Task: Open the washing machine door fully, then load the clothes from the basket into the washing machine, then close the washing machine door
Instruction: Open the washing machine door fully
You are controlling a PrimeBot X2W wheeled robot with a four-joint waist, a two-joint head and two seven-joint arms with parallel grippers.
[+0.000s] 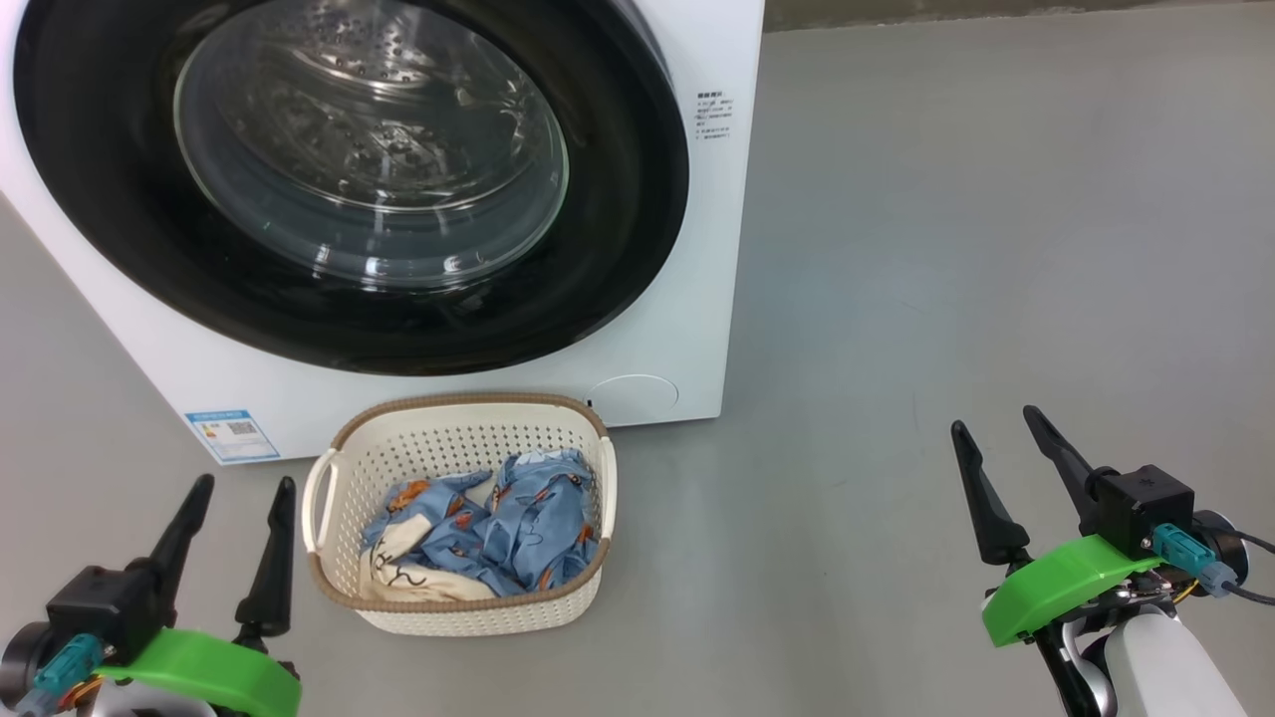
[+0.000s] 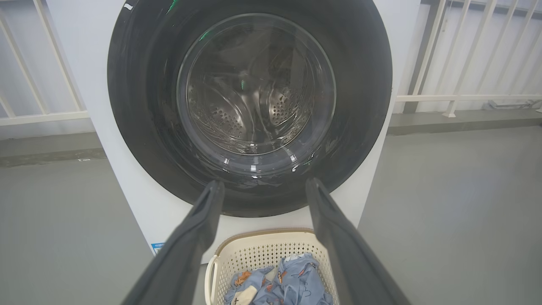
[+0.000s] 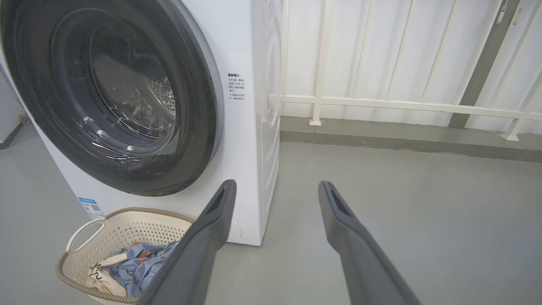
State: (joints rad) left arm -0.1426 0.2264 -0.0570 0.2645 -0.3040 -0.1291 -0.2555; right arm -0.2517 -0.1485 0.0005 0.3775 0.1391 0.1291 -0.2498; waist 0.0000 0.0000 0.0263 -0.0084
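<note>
With the washing machine door (image 1: 618, 199) shut, the left hand (image 1: 246, 483) and right hand (image 1: 996, 420) stand wide and empty, flanking the basket (image 1: 458, 401) of clothes (image 1: 518, 528) set on the floor (image 1: 946, 249) just before it, apparently ready for loading.

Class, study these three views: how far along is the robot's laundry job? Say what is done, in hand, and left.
Done: nothing yet. The washing machine door sits shut on the washing machine, and the clothes lie in the basket. In hand: nothing; the left gripper and right gripper are open and empty, clear of both. Left: open the door fully, load the clothes, close the door.
</note>
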